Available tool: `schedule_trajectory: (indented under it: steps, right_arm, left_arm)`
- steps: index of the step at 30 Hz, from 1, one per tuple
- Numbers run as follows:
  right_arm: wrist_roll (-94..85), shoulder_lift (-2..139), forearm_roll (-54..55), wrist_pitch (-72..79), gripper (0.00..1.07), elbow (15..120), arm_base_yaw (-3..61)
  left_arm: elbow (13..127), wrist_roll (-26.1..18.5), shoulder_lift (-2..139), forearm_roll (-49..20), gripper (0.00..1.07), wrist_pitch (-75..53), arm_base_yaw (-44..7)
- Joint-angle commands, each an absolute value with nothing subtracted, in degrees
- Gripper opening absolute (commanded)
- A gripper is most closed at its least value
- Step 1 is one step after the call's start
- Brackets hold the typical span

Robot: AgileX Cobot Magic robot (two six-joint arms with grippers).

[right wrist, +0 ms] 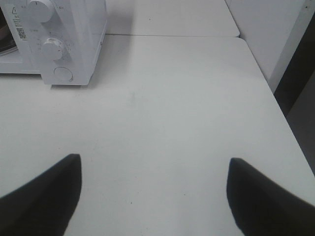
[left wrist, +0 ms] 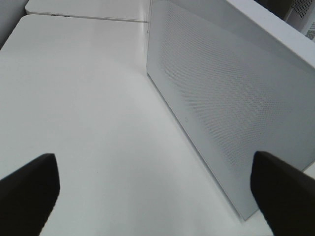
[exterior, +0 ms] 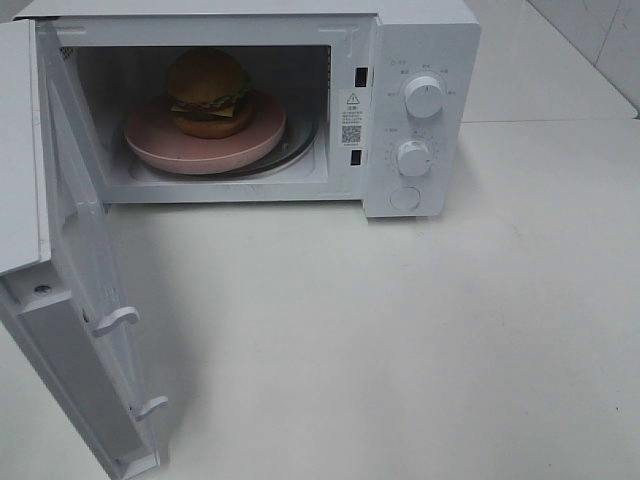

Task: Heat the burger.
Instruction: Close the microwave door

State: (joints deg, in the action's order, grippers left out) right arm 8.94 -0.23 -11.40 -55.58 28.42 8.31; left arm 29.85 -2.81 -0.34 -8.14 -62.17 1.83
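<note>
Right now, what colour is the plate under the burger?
Pink; the plate shows best in the exterior high view, beneath the burger.

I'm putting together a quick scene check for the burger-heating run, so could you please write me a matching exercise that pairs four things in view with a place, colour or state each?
Column A
1. burger
2. plate
3. microwave door
4. round button

Column B
a. swung wide open
b. pink and shallow
c. directly below the lower knob
d. resting on the plate

Right pairs: 1-d, 2-b, 3-a, 4-c
</note>
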Motion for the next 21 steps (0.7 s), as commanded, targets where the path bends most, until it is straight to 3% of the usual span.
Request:
schedule_trajectory:
  steps: [1, 15, 18, 20, 21]
  right_arm:
    - [8.8, -1.7, -11.5, -55.2, 0.76, 28.5, 8.0]
    - [8.8, -1.7, -11.5, -55.2, 0.76, 28.5, 8.0]
    - [8.8, -1.7, -11.5, -55.2, 0.76, 28.5, 8.0]
    - [8.8, -1.7, -11.5, -55.2, 0.76, 28.5, 8.0]
    - [8.8, -1.7, -11.5, -55.2, 0.76, 28.5, 8.0]
  left_arm:
    - [29.6, -2.9, -0.7, -8.5, 0.98, -61.4, 1.9]
    - [31.3, -1.1, -0.7, -8.5, 0.96, -56.3, 1.9]
    - [30.9, -1.1, -0.7, -7.9, 0.89, -54.0, 1.9]
    - [30.1, -1.1, -0.2, -7.9, 0.72, -50.0, 1.9]
    - [30.1, -1.1, -0.2, -7.9, 0.72, -50.0, 1.9]
